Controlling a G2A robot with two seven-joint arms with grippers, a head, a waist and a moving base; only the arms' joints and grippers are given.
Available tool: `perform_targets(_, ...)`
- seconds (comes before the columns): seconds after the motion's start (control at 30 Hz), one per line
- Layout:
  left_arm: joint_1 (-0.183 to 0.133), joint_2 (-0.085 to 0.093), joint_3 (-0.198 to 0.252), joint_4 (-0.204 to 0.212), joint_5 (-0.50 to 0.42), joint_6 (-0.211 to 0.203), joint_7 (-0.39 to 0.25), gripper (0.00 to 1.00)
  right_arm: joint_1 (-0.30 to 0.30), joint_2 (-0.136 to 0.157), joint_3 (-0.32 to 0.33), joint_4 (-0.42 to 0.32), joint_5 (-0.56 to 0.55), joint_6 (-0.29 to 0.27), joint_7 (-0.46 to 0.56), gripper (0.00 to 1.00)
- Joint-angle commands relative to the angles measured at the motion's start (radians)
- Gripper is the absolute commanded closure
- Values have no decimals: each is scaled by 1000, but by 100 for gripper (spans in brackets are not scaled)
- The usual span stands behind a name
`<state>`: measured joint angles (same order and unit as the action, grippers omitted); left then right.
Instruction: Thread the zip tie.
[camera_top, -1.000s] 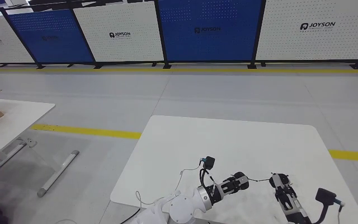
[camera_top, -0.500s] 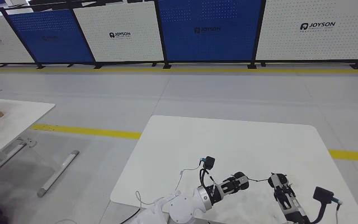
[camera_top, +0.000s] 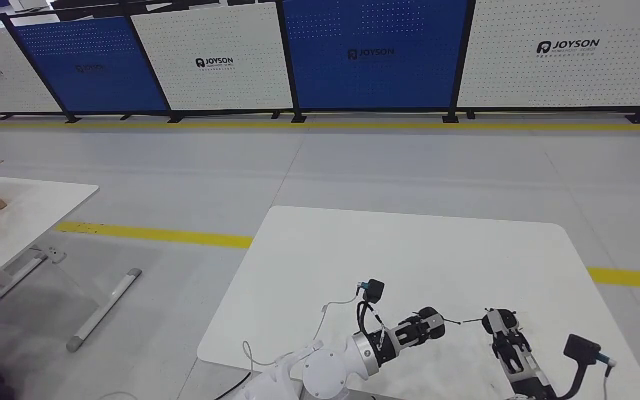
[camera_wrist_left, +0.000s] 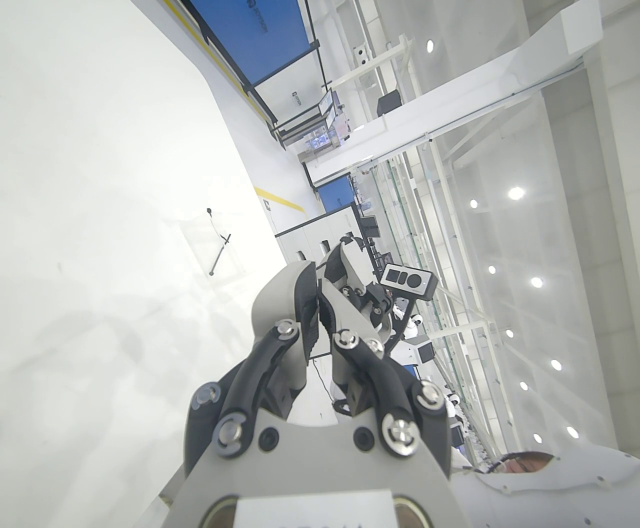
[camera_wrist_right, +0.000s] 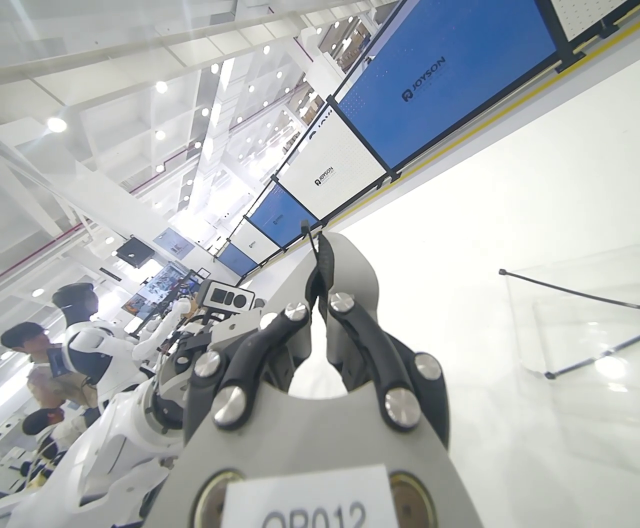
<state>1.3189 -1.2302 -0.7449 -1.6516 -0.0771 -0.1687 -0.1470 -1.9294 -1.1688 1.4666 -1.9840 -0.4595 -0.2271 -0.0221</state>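
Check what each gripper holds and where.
Two zip ties, one in each: right gripper pinches near one end, short tip poking out; left gripper holds the other tie.

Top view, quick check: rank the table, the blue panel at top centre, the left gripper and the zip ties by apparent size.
1. table
2. blue panel, though it stands farther off, so only as pictured
3. left gripper
4. zip ties, thin dark lines
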Motion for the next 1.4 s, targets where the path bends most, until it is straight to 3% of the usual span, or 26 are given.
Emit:
perform_targets(0.0, 0, 0, 0, 0, 0, 0, 0, 100, 0, 0, 0, 0, 0, 0, 0, 100)
perform_targets(0.3, 9, -4, -5, -9, 89, 50, 86, 100, 0, 0, 0, 0, 0, 0, 0, 100)
perform_targets(0.6, 9, -4, -5, -9, 89, 50, 84, 100, 0, 0, 0, 0, 0, 0, 0, 100)
perform_targets(0.83, 4, 1, -20, 15, 81, 55, -1, 100, 0, 0, 0, 0, 0, 0, 0, 100)
perform_targets(0.93, 11, 0, -29, 17, 57, 32, 1, 100, 0, 0, 0, 0, 0, 0, 0, 100)
perform_targets(1.23, 11, 0, -29, 17, 57, 32, 1, 100, 8, -1, -1, 12, -20, 7, -5, 100)
perform_targets(1.37, 11, 0, -29, 17, 57, 32, 1, 100, 12, -4, -10, 42, -34, -15, -27, 100)
